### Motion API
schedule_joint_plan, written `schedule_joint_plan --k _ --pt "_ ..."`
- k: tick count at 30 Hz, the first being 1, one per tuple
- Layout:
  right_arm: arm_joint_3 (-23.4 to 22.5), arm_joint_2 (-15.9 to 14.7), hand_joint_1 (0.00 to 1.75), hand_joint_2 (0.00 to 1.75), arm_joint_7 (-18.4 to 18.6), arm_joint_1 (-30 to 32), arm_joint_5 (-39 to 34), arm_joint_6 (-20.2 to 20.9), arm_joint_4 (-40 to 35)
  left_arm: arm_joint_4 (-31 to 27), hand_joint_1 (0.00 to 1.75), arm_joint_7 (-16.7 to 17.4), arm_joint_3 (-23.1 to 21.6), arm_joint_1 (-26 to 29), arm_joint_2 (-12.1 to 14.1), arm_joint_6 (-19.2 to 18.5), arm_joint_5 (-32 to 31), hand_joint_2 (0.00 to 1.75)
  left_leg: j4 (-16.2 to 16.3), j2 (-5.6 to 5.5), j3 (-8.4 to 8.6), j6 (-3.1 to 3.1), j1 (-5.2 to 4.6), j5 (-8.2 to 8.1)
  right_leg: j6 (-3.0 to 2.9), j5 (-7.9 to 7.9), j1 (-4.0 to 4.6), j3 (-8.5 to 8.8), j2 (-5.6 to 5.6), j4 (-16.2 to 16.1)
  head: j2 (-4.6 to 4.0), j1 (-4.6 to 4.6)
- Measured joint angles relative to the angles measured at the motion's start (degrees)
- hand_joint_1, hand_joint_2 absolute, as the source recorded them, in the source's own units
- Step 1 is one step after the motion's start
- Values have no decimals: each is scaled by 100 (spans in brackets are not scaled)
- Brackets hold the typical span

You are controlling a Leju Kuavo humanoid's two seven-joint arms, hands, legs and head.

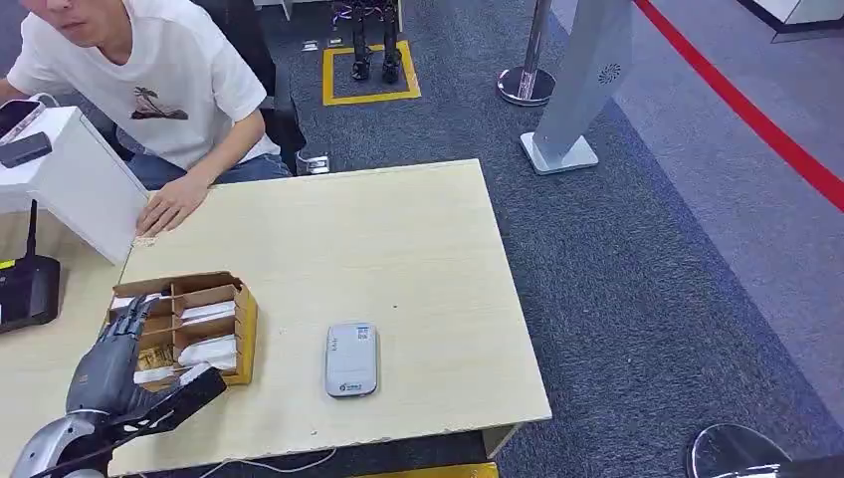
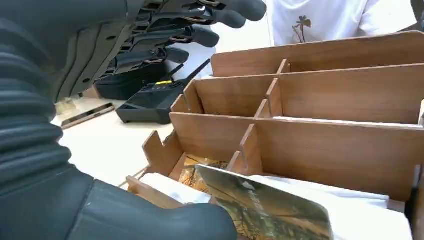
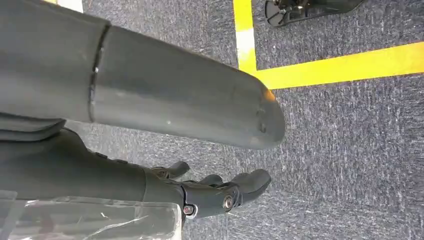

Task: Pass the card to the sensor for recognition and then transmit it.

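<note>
Grey carpet surrounds the pale worktop (image 1: 398, 249). Left robot hand (image 1: 114, 363) hovers spread over the wooden organiser (image 1: 244, 329), where the card (image 2: 265, 207) leans: thin, stiff, probably slick; pinch its raised edge.

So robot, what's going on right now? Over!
Left robot hand open over the wooden card box, holding nothing. Right robot hand hanging, empty. Cards in box. Sensor on table, path clear.
</note>
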Motion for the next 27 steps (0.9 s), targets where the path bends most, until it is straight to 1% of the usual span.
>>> schedule_joint_plan --k 20,27 --pt "0 0 0 0 -2 2 -2 0 0 2 0 -57 -22 -13 -17 -94 120 175 0 0 0 0 0 0 0 0 0 0 0 0 2 0" --pt "0 0 0 0 -2 1 -2 -2 0 0 0 -72 -105 -6 -28 -111 129 175 0 0 0 0 0 0 0 0 0 0 0 0 0 0"
